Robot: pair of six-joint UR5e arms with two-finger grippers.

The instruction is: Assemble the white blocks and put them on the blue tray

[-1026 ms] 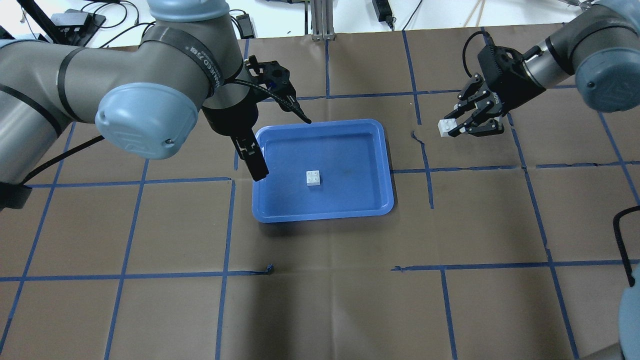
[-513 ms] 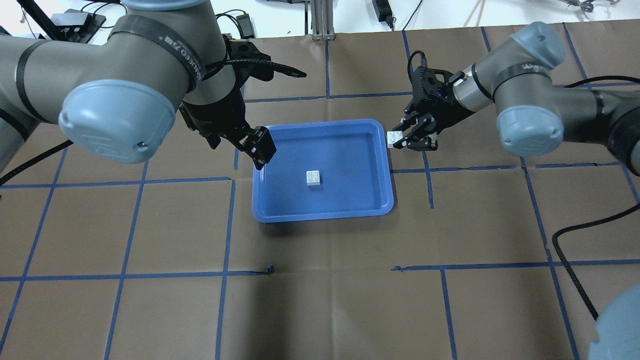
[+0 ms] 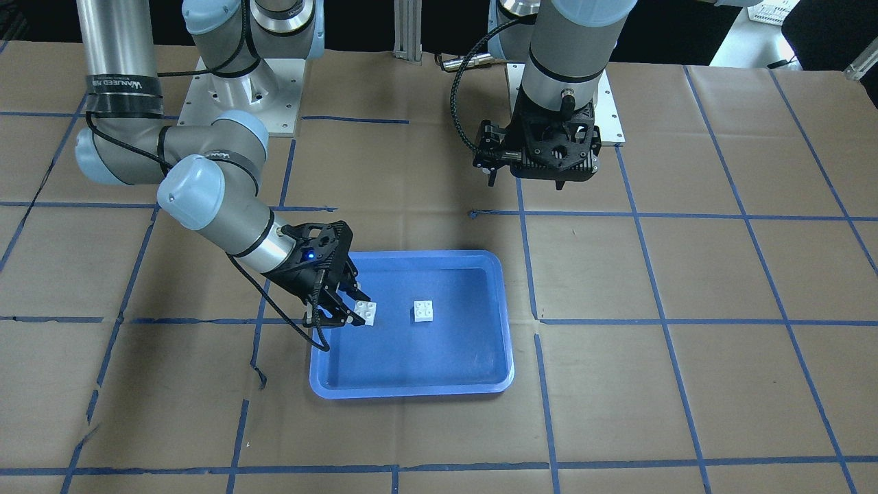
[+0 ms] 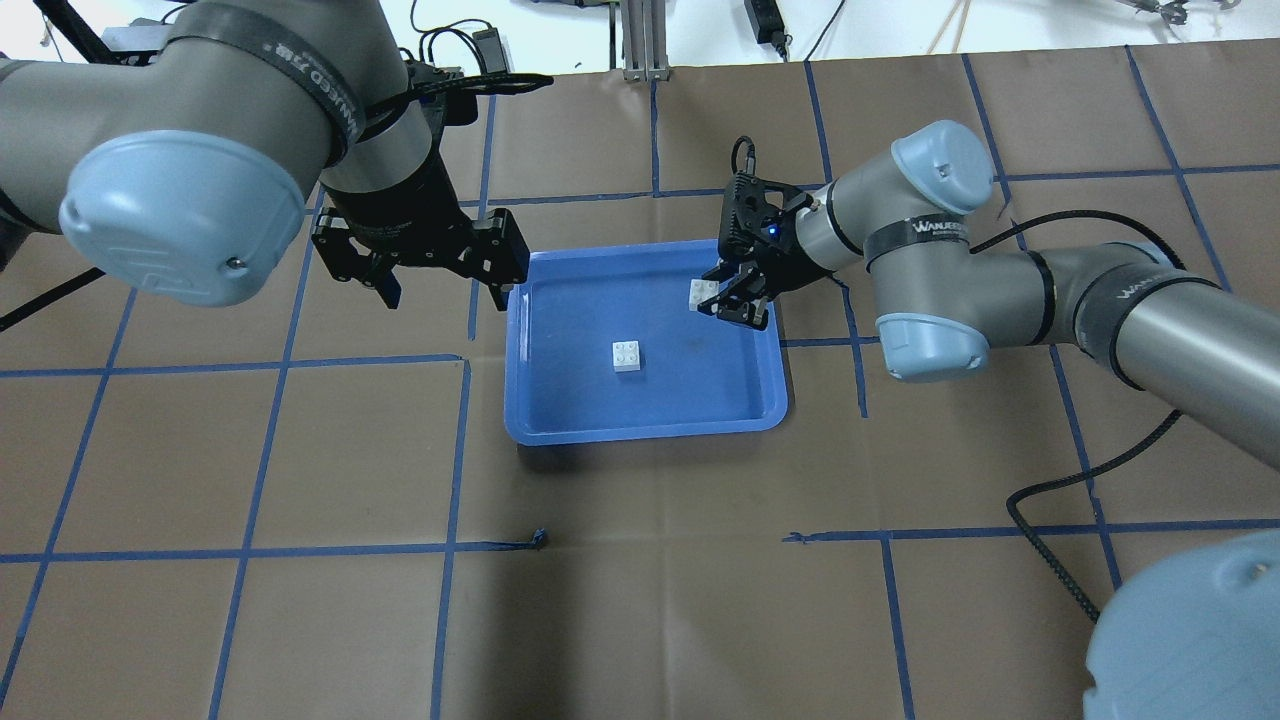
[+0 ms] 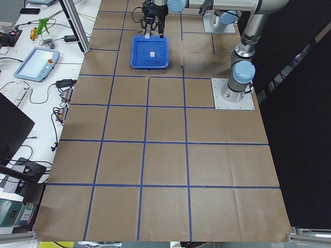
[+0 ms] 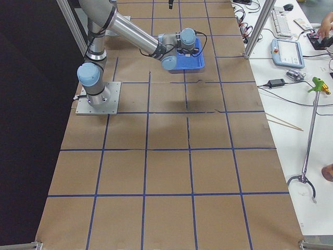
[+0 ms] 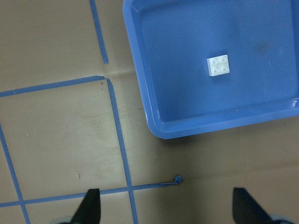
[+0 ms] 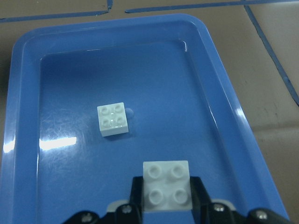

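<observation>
The blue tray [image 4: 650,432] lies mid-table. One white block [image 4: 628,356] sits studs-up near its middle; it also shows in the front view [image 3: 423,310], the left wrist view [image 7: 218,65] and the right wrist view [image 8: 113,119]. My right gripper [image 4: 725,298] is shut on the second white block [image 4: 702,293], held studs-up just above the tray's far right part, apart from the first block [image 8: 167,186]. My left gripper [image 4: 445,285] is open and empty, raised beside the tray's far left corner; its fingertips [image 7: 91,207] frame bare paper.
Brown paper with a blue tape grid covers the table [image 4: 640,600]. A black cable [image 4: 1060,520] trails from the right arm over the right side. A torn tape end [image 4: 540,538] lies in front of the tray. Clutter sits beyond the table's far edge.
My right gripper has carried its white block leftwards from outside the tray's right rim to above the tray. My left gripper has drawn back off the tray's left corner and turned.
</observation>
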